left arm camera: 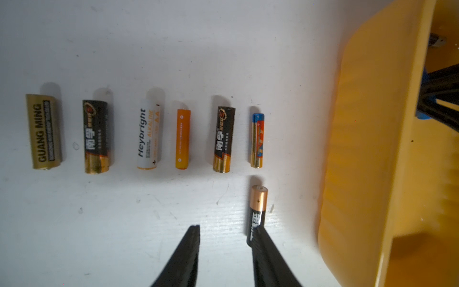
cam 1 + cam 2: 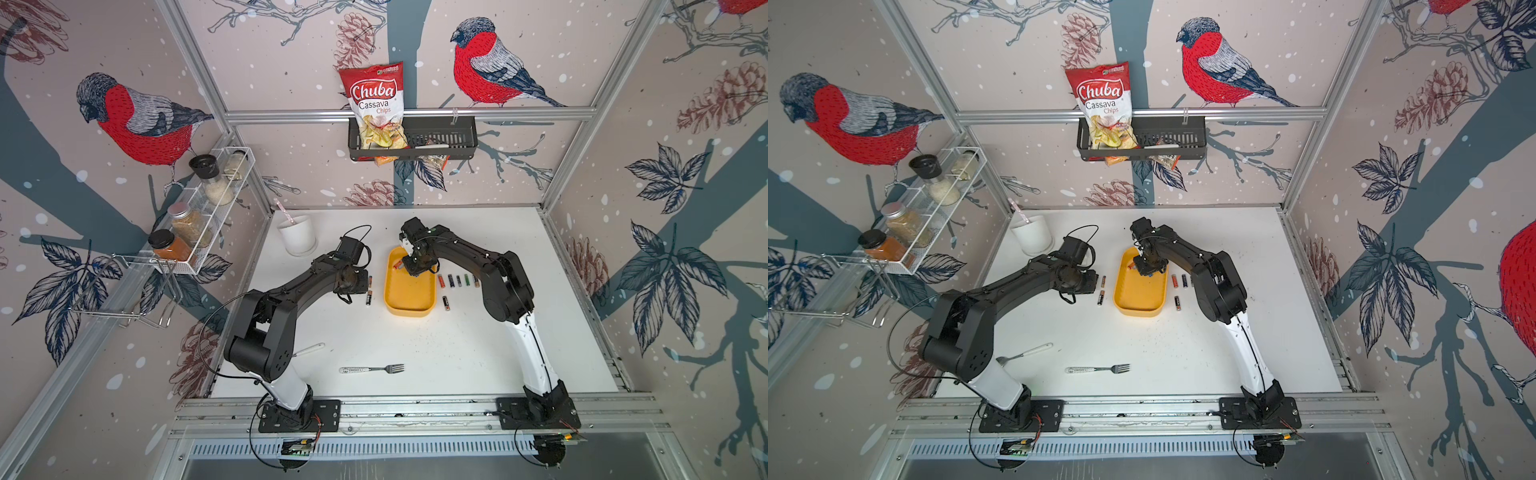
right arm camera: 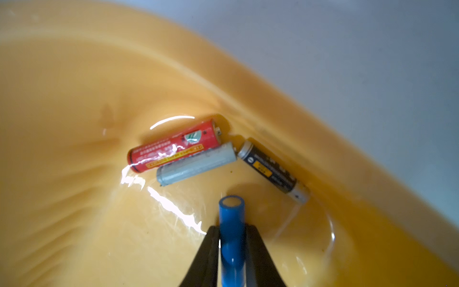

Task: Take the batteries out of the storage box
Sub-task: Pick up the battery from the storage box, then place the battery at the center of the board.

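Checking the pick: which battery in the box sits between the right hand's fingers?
The blue battery, gripped by the right hand; the red battery, grey battery and black battery lie loose in the box.

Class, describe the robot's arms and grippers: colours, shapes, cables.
Both left arm and right arm: black, with white lowest links and black base plates; thin black cables loop alongside. On left gripper and right gripper: two black tapered fingers each.
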Available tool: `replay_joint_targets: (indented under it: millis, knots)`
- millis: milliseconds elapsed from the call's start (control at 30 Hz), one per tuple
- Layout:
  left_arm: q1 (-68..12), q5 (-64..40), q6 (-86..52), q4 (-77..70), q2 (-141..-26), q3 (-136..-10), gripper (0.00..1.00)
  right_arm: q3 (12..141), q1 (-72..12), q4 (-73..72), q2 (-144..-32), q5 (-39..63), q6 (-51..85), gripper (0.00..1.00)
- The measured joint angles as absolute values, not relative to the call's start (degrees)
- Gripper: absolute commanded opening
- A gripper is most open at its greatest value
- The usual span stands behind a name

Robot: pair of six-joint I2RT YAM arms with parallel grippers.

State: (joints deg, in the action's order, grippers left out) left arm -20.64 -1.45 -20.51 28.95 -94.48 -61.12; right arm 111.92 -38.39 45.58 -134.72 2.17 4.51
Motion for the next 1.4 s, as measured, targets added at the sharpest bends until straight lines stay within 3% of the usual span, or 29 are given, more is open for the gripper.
replay_joint_targets:
  millis: [533,900,1400]
  knots:
    - [-20.64,-1.39,-19.55,29.04,-94.45,-61.91,0.40,113.23,-38.59,47.20,-132.94,1.93,6.02,0.21]
    - [-20.64,-1.41,-19.29,29.17,-95.29,-63.72,0.40,110.21,-37.21,48.56,-124.55,1.96,10.35,0.21]
    - [-20.01,-1.76,-17.98,29.61,-97.71,-67.51,0.40,88.90,-31.90,48.40,-106.32,0.10,15.00,0.22]
